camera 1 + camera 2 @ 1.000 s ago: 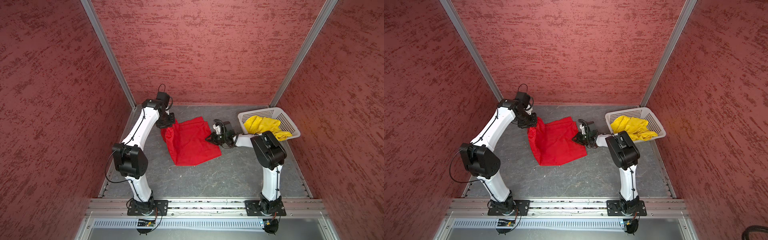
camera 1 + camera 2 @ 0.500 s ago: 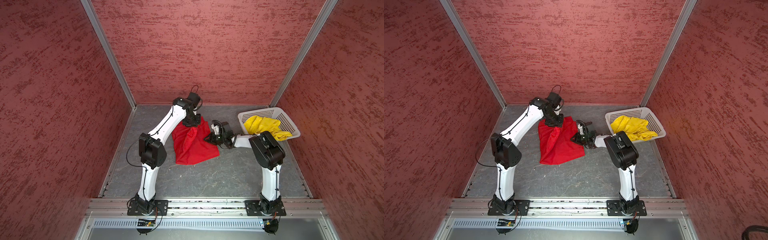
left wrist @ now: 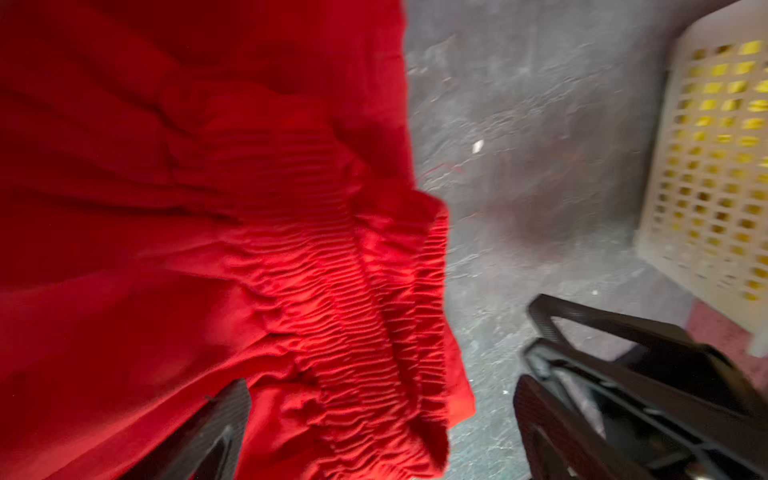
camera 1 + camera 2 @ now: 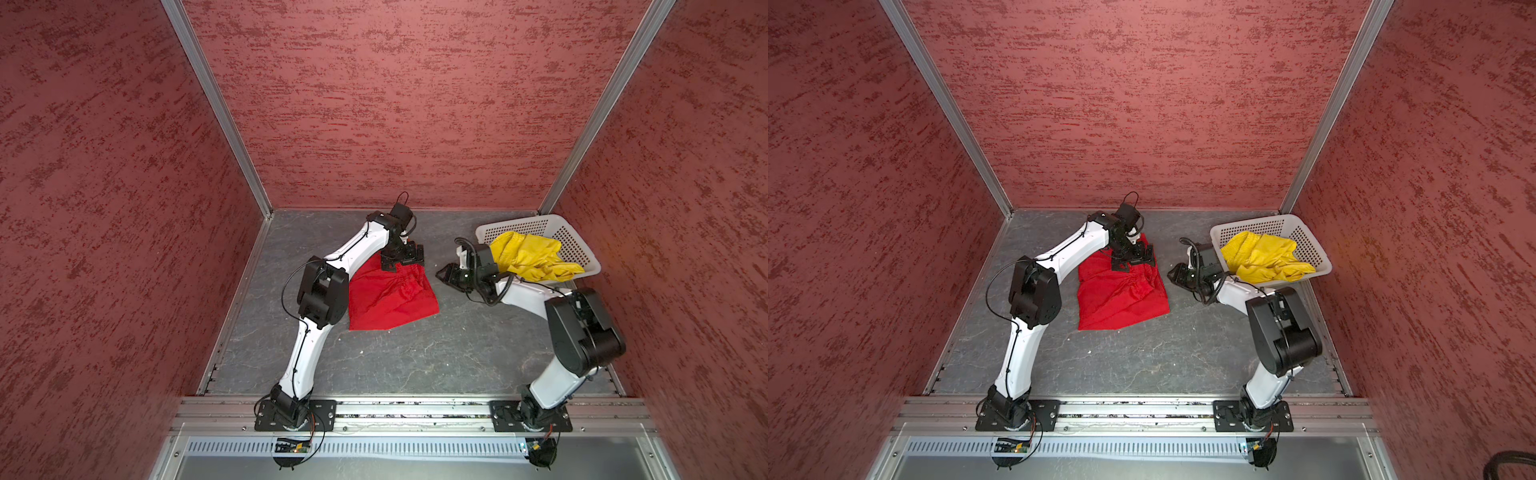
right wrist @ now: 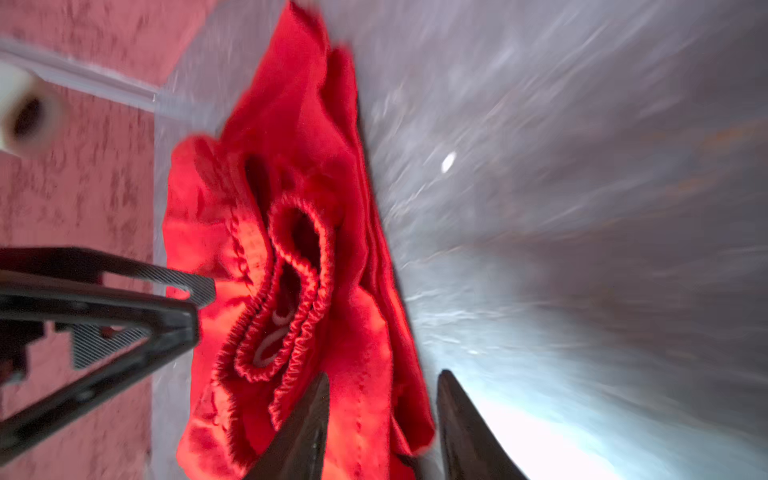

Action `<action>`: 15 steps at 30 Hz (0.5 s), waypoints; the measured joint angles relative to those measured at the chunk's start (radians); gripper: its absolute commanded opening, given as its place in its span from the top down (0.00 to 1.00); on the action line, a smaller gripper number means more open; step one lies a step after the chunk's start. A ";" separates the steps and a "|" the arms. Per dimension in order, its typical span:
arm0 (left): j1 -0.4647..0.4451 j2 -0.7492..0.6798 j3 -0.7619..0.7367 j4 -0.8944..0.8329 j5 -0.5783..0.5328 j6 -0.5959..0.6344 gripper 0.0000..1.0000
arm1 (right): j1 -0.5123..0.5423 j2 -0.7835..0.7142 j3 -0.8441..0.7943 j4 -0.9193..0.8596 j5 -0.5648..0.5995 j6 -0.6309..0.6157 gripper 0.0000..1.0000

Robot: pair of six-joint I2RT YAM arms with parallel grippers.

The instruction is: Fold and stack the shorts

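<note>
The red shorts [image 4: 390, 297] [image 4: 1121, 297] lie folded over on the grey floor in both top views. My left gripper [image 4: 405, 261] [image 4: 1136, 261] hovers open over their far edge. In the left wrist view its jaws [image 3: 382, 415] stand wide apart around the gathered waistband [image 3: 353, 311] without pinching it. My right gripper [image 4: 445, 274] [image 4: 1177, 274] sits just right of the red shorts, apart from them. Its fingers [image 5: 307, 424] are parted, with red cloth [image 5: 291, 249] beyond them. The yellow shorts [image 4: 528, 255] [image 4: 1262, 257] lie bunched in the basket.
A white perforated basket [image 4: 519, 223] [image 4: 1254, 227] [image 3: 706, 166] stands at the back right corner, close behind my right wrist. Red textured walls enclose the floor on three sides. A metal rail [image 4: 415, 409] with both arm bases runs along the front.
My left arm swung right, carrying the red shorts' left side over onto the rest, then opened its jaws. My right gripper widened and drew back slightly to the right.
</note>
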 measured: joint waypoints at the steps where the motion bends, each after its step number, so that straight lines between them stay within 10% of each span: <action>1: 0.002 -0.016 -0.018 0.015 0.007 -0.006 0.06 | -0.002 -0.025 0.014 -0.034 0.032 -0.014 0.55; 10: 0.158 -0.473 -0.470 0.212 0.045 -0.090 0.29 | 0.098 0.034 0.201 -0.138 0.083 -0.051 0.40; 15: 0.343 -0.644 -0.714 0.279 0.001 -0.121 0.15 | 0.199 0.232 0.388 -0.167 0.080 -0.064 0.37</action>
